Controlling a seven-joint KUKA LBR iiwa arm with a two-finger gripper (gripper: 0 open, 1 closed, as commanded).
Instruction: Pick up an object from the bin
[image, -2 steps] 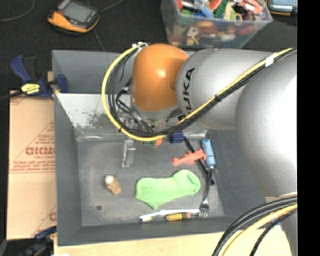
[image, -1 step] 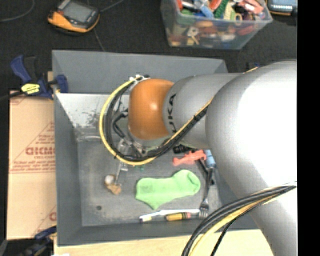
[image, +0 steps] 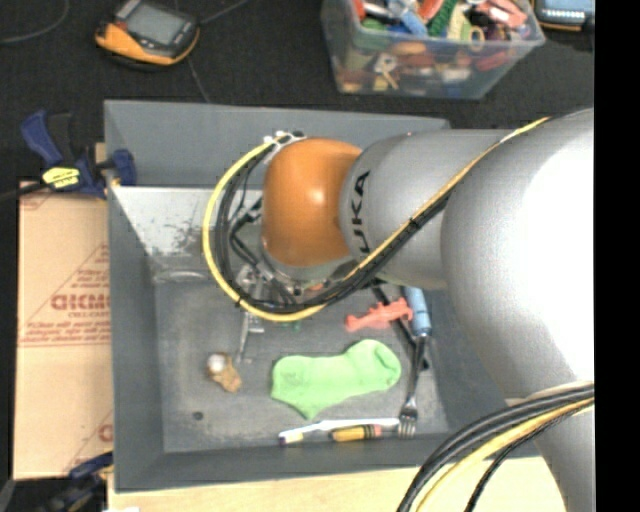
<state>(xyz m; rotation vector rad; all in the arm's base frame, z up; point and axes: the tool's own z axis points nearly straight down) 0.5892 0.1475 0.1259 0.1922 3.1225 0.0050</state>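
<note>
The green sock (image: 335, 378) is soft matt cloth; the bin (image: 180, 330) is scuffed, dull grey metal.

The arm (image: 480, 230) covers the bin's (image: 135, 300) right side, hiding the top of a blue-handled fork (image: 412, 385); a small tan lump (image: 228, 376) defies identification.

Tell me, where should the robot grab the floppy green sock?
Best guess: pinch the green sock at its wider end, on the view's left, coming straight down. It lies flat and limp on the bin floor, so its cloth can only be bunched from above. That end is away from the fork by its right end.
</note>
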